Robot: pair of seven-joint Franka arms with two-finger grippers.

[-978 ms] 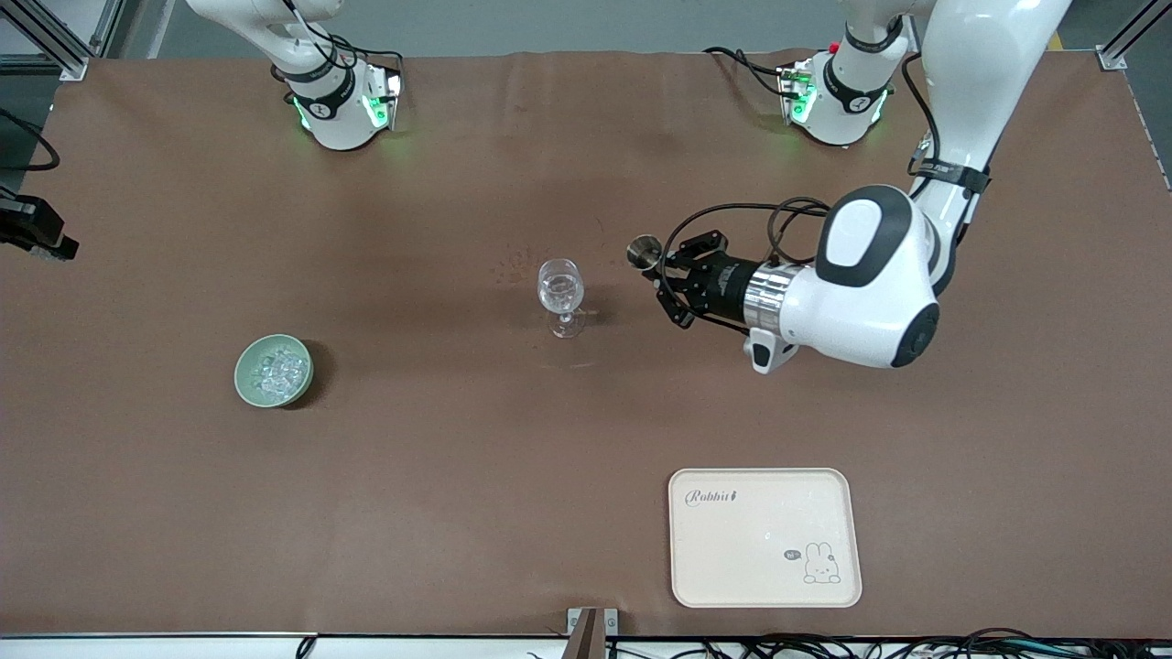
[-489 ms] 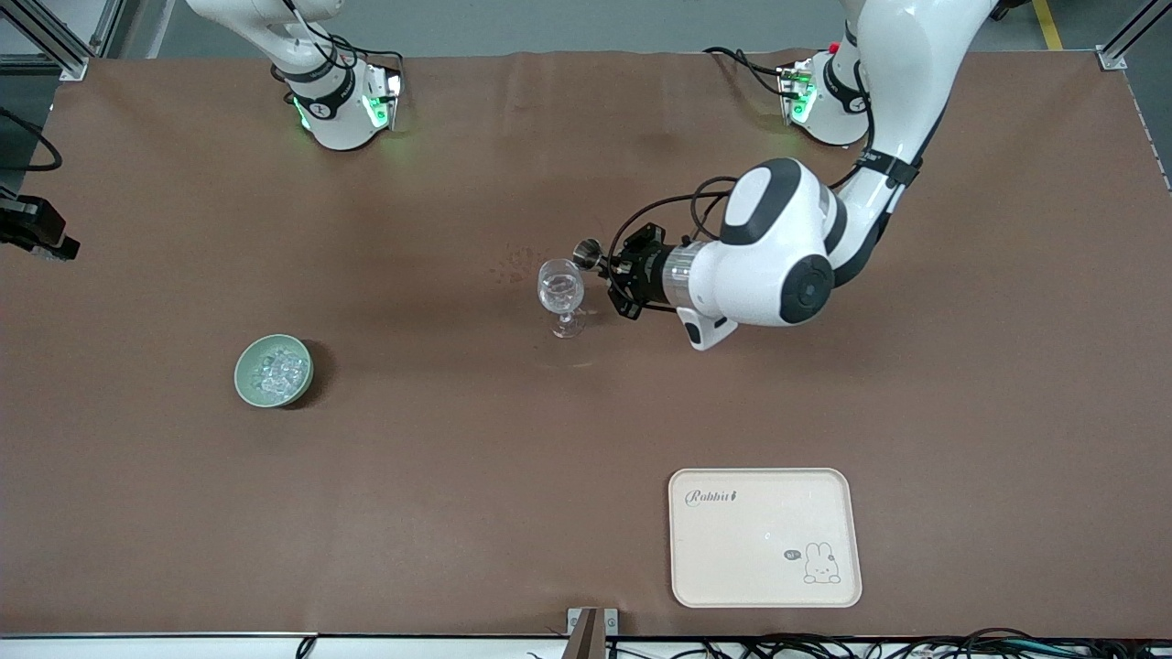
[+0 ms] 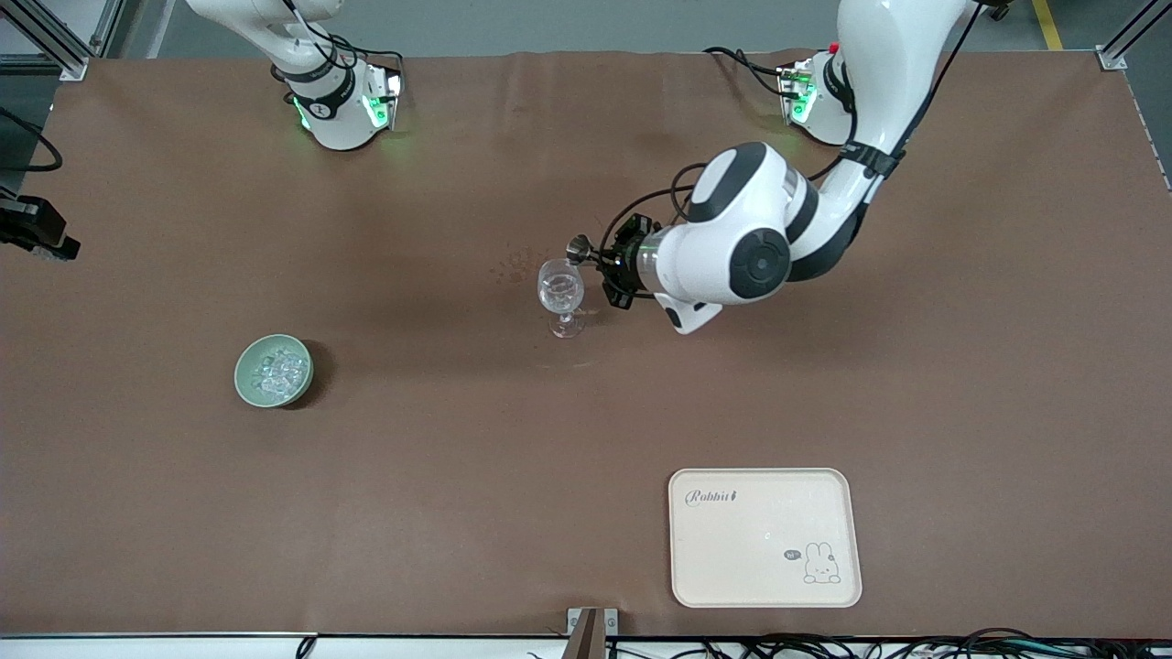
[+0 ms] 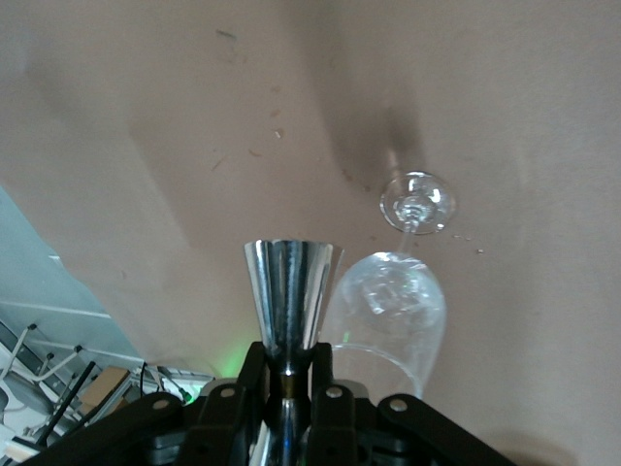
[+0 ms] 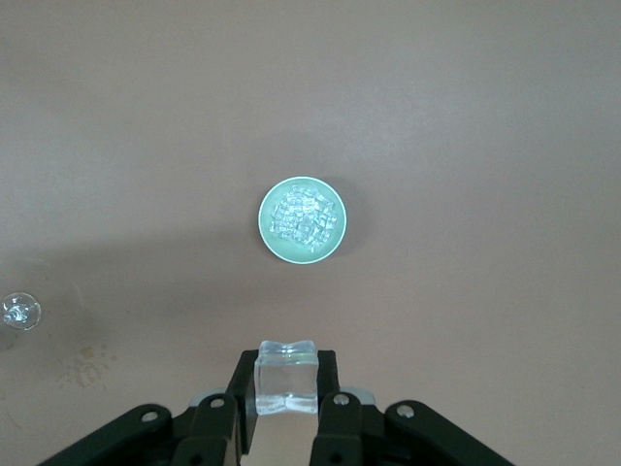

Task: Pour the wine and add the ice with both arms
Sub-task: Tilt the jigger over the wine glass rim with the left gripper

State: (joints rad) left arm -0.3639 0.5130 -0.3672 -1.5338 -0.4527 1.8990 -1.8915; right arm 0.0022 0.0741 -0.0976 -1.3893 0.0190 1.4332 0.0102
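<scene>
A clear stemmed glass [image 3: 560, 286] stands mid-table. My left gripper [image 3: 602, 261] is shut on the waist of a shiny metal jigger [image 3: 579, 248], whose cup is right by the glass's rim. In the left wrist view the jigger [image 4: 289, 296] sticks out of my left gripper [image 4: 288, 364], beside the glass [image 4: 393, 301]. A green bowl [image 3: 244, 380] holds the heap of ice [image 3: 277, 368]. My right gripper [image 5: 287, 388] is shut on one ice cube [image 5: 287, 374], high over the table near the bowl [image 5: 267, 238] of ice [image 5: 303, 217]. It is at the left edge of the front view.
A cream tray [image 3: 765, 537] with a rabbit drawing lies near the front edge, toward the left arm's end. The glass shows small at the edge of the right wrist view [image 5: 19, 311]. Brown cloth covers the table.
My left arm has swung toward the middle of the table with the jigger, bringing it from well apart to right by the glass's rim. The bowl and the glass have not moved.
</scene>
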